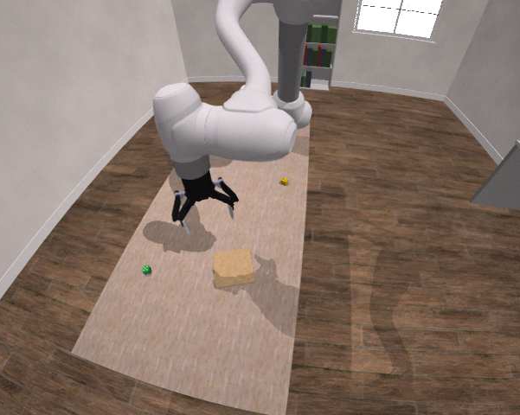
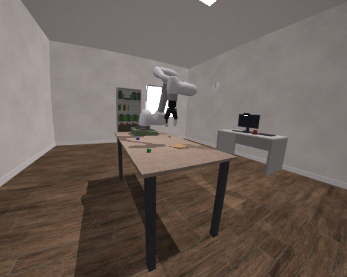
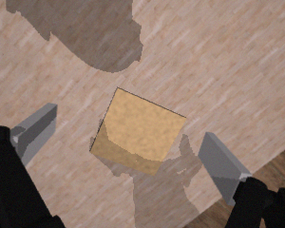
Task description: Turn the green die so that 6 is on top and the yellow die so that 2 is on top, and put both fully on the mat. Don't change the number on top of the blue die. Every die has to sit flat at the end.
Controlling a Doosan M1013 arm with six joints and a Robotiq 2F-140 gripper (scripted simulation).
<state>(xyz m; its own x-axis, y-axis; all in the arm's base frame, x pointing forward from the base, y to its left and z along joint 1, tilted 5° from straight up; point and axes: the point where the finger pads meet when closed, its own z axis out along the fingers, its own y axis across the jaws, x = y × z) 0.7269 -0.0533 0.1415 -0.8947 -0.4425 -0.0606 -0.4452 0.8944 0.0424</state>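
My gripper (image 1: pixel 209 226) (image 2: pixel 170 125) (image 3: pixel 132 131) is open and empty, high above the table. The tan mat (image 1: pixel 233 263) (image 2: pixel 179 146) (image 3: pixel 142 128) lies on the table, and in the wrist view it shows between the fingers with no die on it. The green die (image 1: pixel 146 270) (image 2: pixel 149 150) lies on the table left of the mat. The yellow die (image 1: pixel 284 181) (image 2: pixel 169 136) lies near the table's right edge, closer to the arm's base. The blue die (image 2: pixel 137 138) lies on the table toward the base; the arm hides it in the top view. The top numbers are too small to read.
The wooden table (image 1: pixel 183 339) (image 2: pixel 179 161) carries the dice, the mat and the green base block (image 2: pixel 134 131) of the arm. The arm's shadows fall across the table and part of the mat. A desk (image 2: pixel 275 143) with a monitor stands apart to the right.
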